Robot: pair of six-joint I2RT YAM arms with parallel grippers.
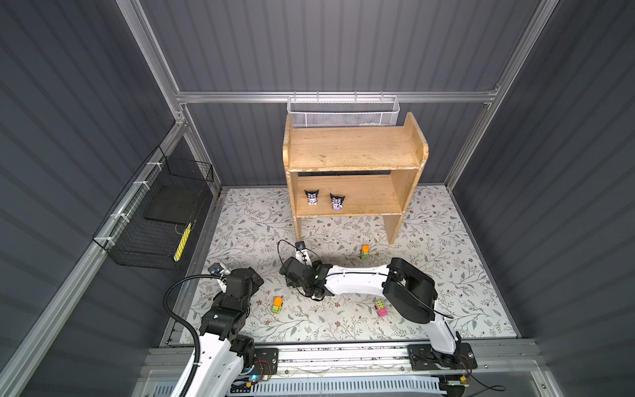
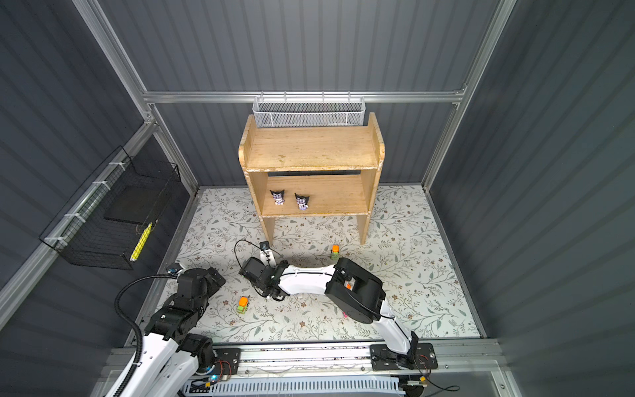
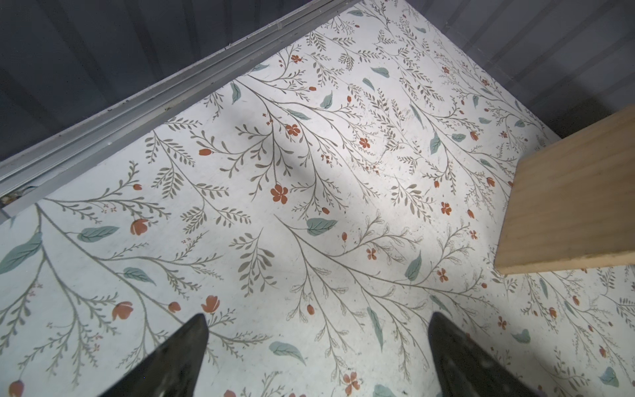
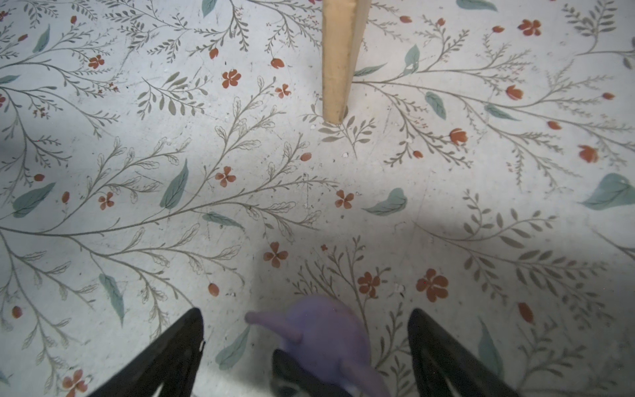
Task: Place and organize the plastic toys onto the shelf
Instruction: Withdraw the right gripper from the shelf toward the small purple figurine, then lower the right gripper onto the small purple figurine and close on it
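The wooden shelf [image 1: 354, 154] [image 2: 311, 149] stands at the back, and two black-and-lilac figurines [image 1: 312, 197] [image 1: 337, 201] sit on its lower tier. On the floral mat lie an orange-green car [image 1: 365, 252], another orange-green car [image 1: 277, 305] and a pink-green car [image 1: 381, 308]. My right gripper [image 4: 305, 311] reaches across the middle, pointing down, open. A lilac-backed figurine [image 4: 319, 337] lies between its fingers, which do not touch it. In the top views the wrist [image 1: 291, 275] hides that figurine. My left gripper [image 3: 319, 315] hangs open over bare mat at the left [image 1: 254, 280].
A white mesh basket [image 1: 343, 115] hangs behind the shelf. A black wire basket [image 1: 154, 216] on the left wall holds a yellow item [image 1: 182, 242]. A shelf leg [image 4: 340, 62] stands ahead of the right gripper, and a shelf side panel [image 3: 567, 206] is beside the left one.
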